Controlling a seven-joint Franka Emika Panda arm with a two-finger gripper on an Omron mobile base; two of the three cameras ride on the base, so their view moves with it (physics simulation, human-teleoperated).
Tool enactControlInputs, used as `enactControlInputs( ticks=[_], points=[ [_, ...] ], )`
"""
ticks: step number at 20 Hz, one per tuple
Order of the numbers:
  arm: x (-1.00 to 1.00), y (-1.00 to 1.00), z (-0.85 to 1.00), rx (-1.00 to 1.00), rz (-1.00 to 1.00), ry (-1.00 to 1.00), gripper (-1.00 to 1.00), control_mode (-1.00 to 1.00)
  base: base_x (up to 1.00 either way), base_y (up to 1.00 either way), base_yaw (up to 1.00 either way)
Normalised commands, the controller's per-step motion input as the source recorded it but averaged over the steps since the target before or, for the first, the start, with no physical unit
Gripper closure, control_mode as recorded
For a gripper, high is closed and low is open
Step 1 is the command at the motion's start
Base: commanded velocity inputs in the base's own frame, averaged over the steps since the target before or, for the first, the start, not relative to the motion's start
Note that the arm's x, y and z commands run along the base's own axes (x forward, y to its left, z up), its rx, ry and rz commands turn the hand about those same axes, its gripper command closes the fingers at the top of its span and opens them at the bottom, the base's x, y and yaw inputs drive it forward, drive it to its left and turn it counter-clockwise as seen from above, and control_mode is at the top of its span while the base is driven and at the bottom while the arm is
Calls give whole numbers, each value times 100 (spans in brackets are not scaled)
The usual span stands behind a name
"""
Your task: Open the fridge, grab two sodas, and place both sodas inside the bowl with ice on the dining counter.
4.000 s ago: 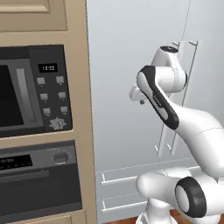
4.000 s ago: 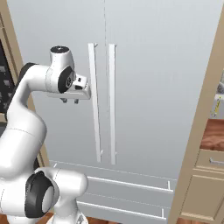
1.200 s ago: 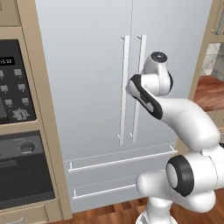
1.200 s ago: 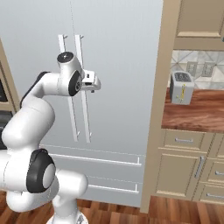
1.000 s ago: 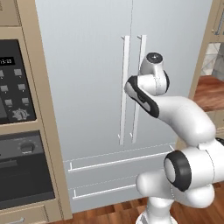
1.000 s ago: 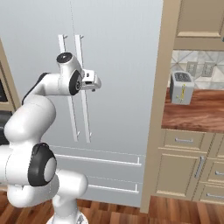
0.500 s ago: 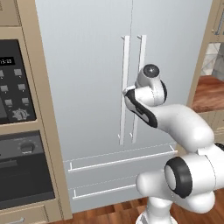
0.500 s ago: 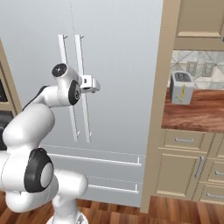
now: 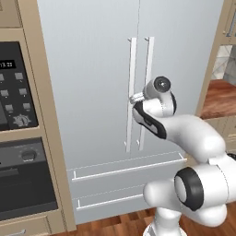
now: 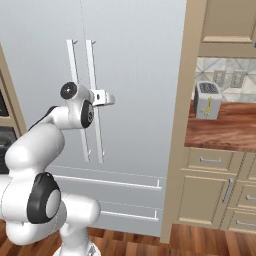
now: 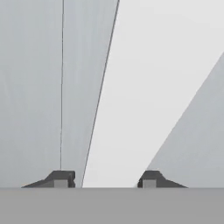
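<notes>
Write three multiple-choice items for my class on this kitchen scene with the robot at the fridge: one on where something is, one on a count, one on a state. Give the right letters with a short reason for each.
1. Where is the gripper?
A. at the fridge's bar handles
B. over the wood counter
C. at the oven

2. How many long vertical bar handles does the fridge have?
A. one
B. two
C. four

3. What state are the fridge doors in?
A. both shut
B. left one open
C. both wide open

Answers:
1. A: in both base views the hand is level with the handles near the door seam, and the hand view has a pale bar running up between the two fingertips.
2. B: two white bars stand side by side, one on each side of the seam.
3. A: the doors sit flush and nothing of the interior shows.
</notes>
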Motion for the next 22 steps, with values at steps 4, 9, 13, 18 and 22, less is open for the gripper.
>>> enactControlInputs(
  ticks=[4,9,13,18,22],
  points=[
    [-50,0,0,-1,0,-4,100,-100,0,0,0],
    [-100,-15,18,1,0,-2,100,-100,0,0,0],
    [-100,-26,55,4,0,0,100,-100,0,0,0],
    [-100,-43,82,4,0,0,100,-100,0,0,0],
    [-62,-46,34,1,0,1,-100,-100,0,0,0]
  ],
)
